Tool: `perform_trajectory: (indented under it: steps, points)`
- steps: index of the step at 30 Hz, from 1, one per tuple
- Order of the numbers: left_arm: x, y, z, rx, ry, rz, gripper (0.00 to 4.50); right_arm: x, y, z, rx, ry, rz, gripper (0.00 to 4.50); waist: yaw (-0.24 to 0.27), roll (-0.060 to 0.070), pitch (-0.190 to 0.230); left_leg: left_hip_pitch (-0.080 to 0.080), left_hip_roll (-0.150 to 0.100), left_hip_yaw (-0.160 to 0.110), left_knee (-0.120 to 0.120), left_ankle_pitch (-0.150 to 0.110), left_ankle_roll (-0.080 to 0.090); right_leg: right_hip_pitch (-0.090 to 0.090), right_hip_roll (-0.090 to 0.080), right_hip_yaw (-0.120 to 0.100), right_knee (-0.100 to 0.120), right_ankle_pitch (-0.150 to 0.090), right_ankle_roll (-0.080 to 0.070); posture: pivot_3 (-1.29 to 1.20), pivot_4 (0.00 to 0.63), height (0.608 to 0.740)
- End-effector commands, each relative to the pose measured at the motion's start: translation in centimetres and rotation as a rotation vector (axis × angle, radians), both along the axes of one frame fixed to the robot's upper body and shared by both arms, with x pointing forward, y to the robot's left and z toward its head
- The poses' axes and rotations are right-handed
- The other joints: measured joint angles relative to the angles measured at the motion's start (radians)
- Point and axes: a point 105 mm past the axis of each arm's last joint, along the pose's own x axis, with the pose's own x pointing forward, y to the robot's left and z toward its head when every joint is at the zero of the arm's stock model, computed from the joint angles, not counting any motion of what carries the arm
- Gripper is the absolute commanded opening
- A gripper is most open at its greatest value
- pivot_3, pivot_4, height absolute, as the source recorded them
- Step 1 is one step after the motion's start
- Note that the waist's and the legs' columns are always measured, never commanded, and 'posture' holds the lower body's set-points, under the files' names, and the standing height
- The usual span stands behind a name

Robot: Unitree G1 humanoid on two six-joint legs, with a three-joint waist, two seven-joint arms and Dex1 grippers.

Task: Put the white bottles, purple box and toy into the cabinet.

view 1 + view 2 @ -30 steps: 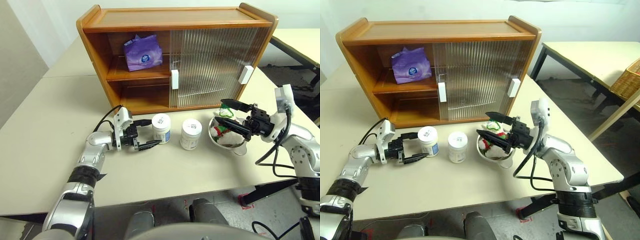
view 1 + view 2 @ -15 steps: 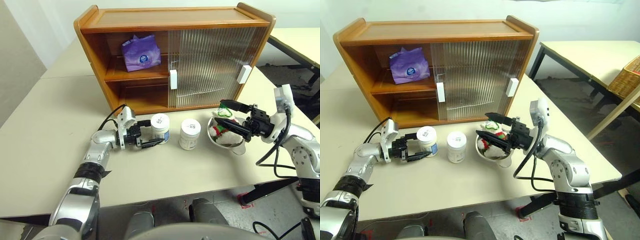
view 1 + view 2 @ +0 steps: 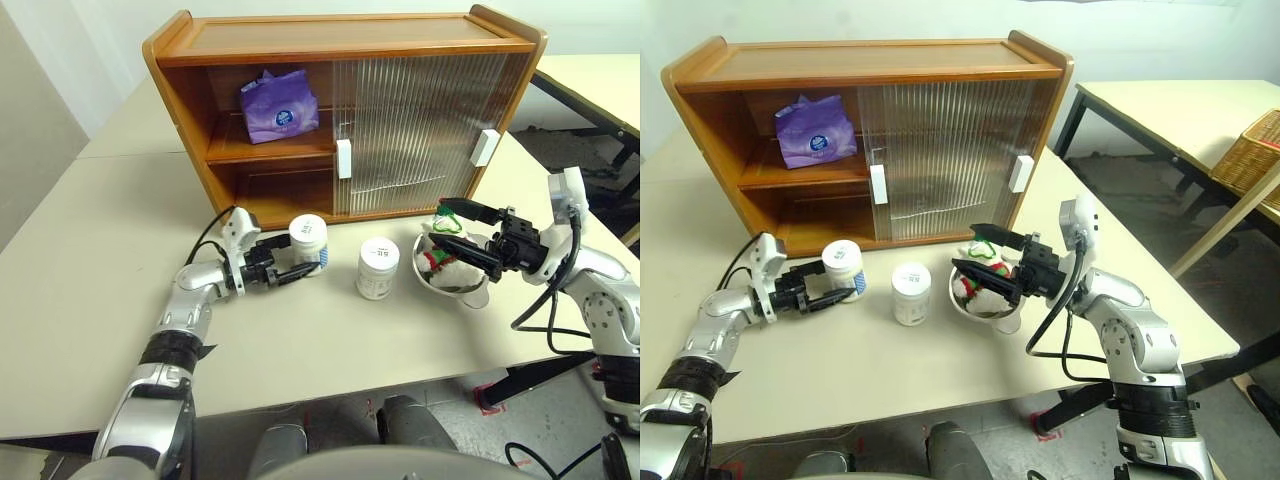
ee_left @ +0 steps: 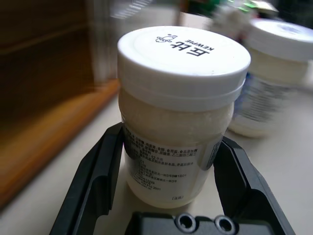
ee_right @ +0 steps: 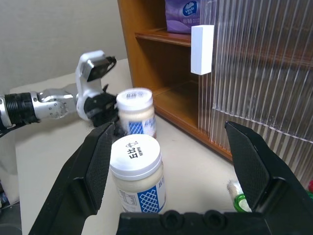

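The left gripper [image 3: 297, 268] clamps a squat white bottle [image 3: 307, 243] with a printed label and white screw lid, while the right gripper [image 3: 462, 236] gapes wide, empty.

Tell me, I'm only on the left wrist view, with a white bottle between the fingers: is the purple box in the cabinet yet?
Observer: Yes, the purple box lies on the upper shelf of the cabinet, on its open left side.
Operator: Where's the toy?
Observer: The toy sits in a white bowl, to the right of the second white bottle.
Operator: And the right gripper?
Observer: The right gripper hangs open by the toy, holding nothing.
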Motion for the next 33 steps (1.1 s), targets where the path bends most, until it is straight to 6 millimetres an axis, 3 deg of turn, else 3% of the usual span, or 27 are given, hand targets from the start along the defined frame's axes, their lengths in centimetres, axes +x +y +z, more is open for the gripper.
perform_trajectory:
  steps: [1, 9, 17, 27, 33]
  points:
    - [0.5, 0.6, 1.1, -0.024, -0.041, 0.065, 3.07, -0.2, 0.7, 0.4, 0.005, -0.003, 0.041, 4.5, 0.001, 0.0, 0.0, 0.0, 0.0, 0.0, 0.0, 0.0, 0.0, 0.0, 0.0, 0.0, 0.0, 0.0, 0.0, -0.21, 0.0, 0.74]
    - [2.8, 1.1, 2.0, -0.063, -0.086, 0.26, 3.07, 0.1, 1.0, 0.5, 0.008, -0.007, 0.049, 4.5, 0.015, 0.0, 0.0, 0.0, 0.0, 0.0, 0.001, 0.0, 0.0, 0.0, 0.0, 0.0, 0.0, 0.0, -0.001, -0.2, 0.0, 0.74]
    - [5.1, -1.1, 2.6, -0.133, -0.097, 0.416, 3.07, 0.0, 1.3, 0.5, 0.015, -0.006, 0.054, 4.5, 0.019, 0.0, 0.0, 0.0, 0.0, 0.0, 0.002, 0.0, -0.001, 0.001, 0.0, 0.0, 0.0, 0.001, -0.001, -0.21, 0.0, 0.74]
    - [7.7, 1.3, 3.2, -0.101, -0.081, 0.705, 3.07, -0.1, 1.3, 0.4, 0.023, -0.005, 0.048, 4.5, 0.015, 0.0, 0.0, 0.001, 0.0, 0.0, 0.003, 0.001, -0.001, 0.002, 0.0, 0.0, 0.0, 0.003, 0.002, -0.22, 0.0, 0.74]
    - [9.0, 0.0, 3.2, -0.076, -0.071, 0.781, 3.07, 0.1, 1.3, 0.4, 0.024, -0.007, 0.052, 4.5, 0.022, -0.001, 0.001, 0.004, -0.001, 0.0, 0.004, 0.001, -0.001, 0.004, 0.0, 0.001, -0.001, 0.003, 0.002, -0.21, 0.0, 0.74]
